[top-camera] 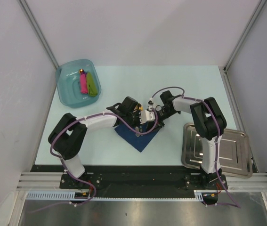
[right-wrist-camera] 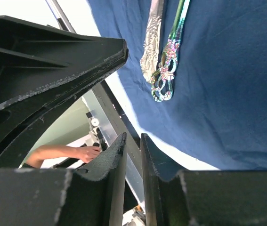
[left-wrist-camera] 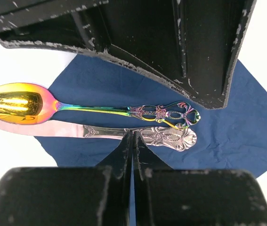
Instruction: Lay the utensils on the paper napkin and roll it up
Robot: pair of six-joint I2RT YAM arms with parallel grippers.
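Note:
The navy paper napkin (top-camera: 140,139) lies flat in the middle of the table. On it lie two utensils side by side: a spoon (left-wrist-camera: 15,103) with a gold bowl and iridescent handle, and a pinkish-silver knife (left-wrist-camera: 100,133). The spoon bowl and the knife blade stick out past the napkin's corner. My left gripper (left-wrist-camera: 132,134) is shut, its tips at the knife's handle. My right gripper (right-wrist-camera: 133,139) is slightly open and empty, over the napkin (right-wrist-camera: 227,84) near the handle ends (right-wrist-camera: 161,70). From above, both grippers (top-camera: 145,115) meet over the napkin and hide most of the utensils.
A pale teal tub (top-camera: 67,87) at the back left holds a pink rolled napkin and a lime-green rolled napkin. A steel tray (top-camera: 232,162) sits at the front right. The right gripper's body (left-wrist-camera: 180,47) hangs close above the left gripper's view.

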